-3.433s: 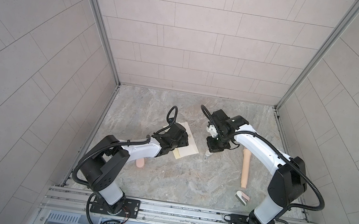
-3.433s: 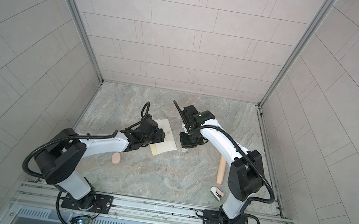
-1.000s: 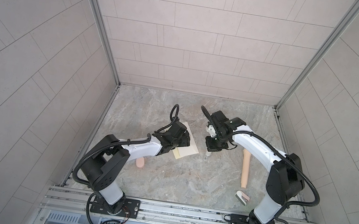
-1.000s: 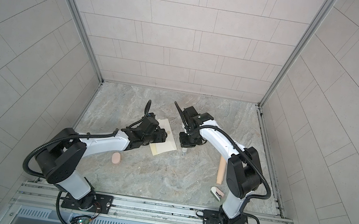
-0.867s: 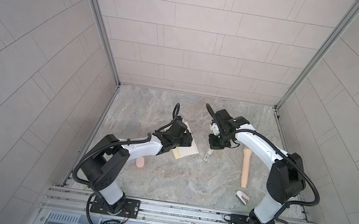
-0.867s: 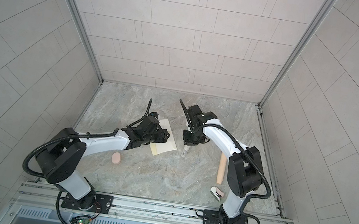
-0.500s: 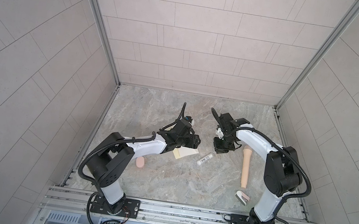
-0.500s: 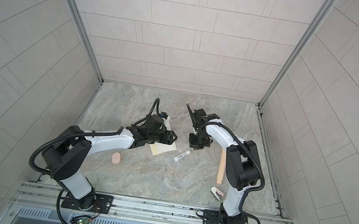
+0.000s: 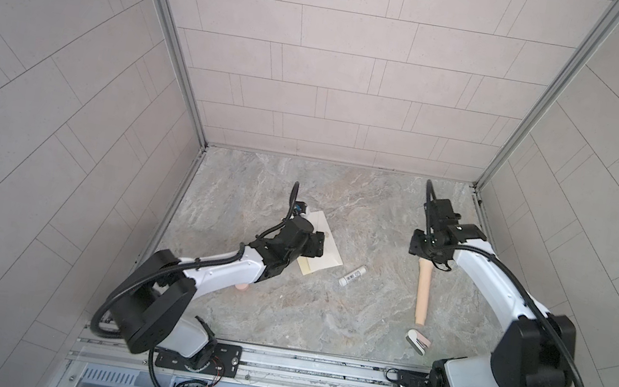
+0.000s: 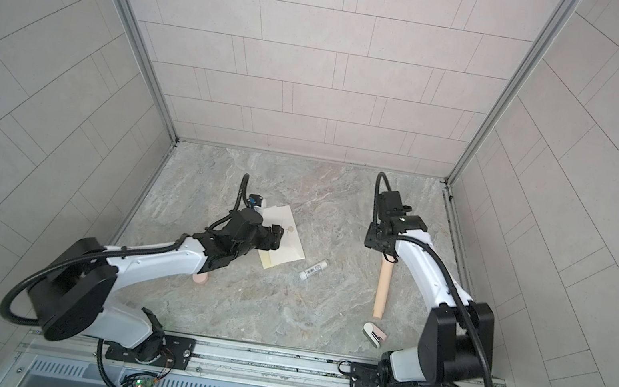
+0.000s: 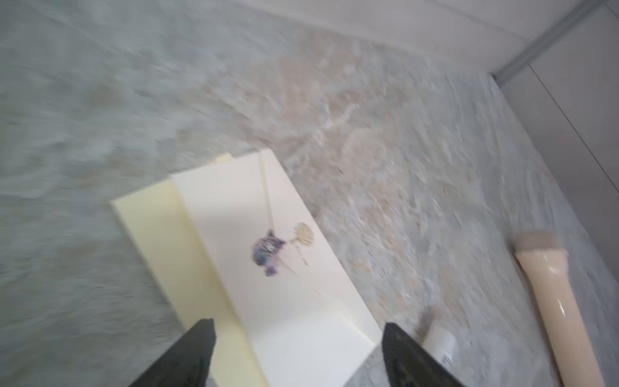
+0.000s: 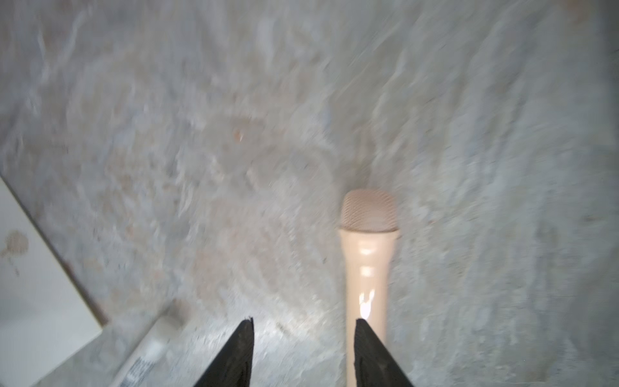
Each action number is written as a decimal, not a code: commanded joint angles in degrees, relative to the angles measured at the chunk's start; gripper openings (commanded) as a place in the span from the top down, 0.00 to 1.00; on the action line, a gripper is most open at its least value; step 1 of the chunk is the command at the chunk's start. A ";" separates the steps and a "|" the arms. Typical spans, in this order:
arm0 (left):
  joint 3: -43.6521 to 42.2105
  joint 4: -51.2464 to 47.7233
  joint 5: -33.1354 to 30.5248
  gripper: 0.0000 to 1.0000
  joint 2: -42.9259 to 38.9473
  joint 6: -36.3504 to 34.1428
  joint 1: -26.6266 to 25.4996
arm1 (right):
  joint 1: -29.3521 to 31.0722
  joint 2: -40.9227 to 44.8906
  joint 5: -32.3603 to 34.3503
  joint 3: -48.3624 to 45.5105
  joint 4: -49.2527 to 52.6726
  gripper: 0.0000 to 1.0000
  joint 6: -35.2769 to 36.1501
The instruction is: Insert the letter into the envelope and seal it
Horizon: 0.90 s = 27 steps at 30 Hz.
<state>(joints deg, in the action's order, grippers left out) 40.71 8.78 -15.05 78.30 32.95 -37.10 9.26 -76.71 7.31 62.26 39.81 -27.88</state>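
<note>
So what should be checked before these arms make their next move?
1. Left gripper open and empty: ok.
2. Right gripper open and empty: ok.
3. Envelope lying flat on the pale yellow paper: ok.
4. Letter inside the envelope: cannot tell; no letter shows.
5. Envelope sealed: cannot tell.
6. White tube lying apart from the envelope: ok.

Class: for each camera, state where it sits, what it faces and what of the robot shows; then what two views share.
Both top views: high over the bases, looking down on the table; left arm and right arm show whole.
Left wrist: on that arm, facing the envelope; the open left end effector shows.
Right wrist: on that arm, facing the beige microphone; the open right end effector shows.
Shared: both wrist views show that microphone and white tube.
</note>
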 commanded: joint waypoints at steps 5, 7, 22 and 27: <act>0.54 -14.70 -30.52 0.00 -6.10 1.64 14.25 | 0.64 9.10 28.06 -17.47 -29.14 0.45 11.48; -0.10 -14.40 -35.25 0.00 -5.61 -0.94 17.32 | 0.46 7.35 29.52 -22.45 -37.82 0.44 15.40; -1.04 3.30 -33.99 0.00 4.01 -17.33 24.53 | -4.54 -7.33 20.38 -36.09 -77.54 0.43 20.29; -4.95 9.36 -30.63 0.00 4.99 -19.63 24.84 | -5.75 -10.93 10.44 -40.06 -88.28 0.00 23.20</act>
<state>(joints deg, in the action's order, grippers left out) 38.20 13.15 -47.00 82.63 15.53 -12.71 3.73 -85.67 23.90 24.27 -38.11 -7.20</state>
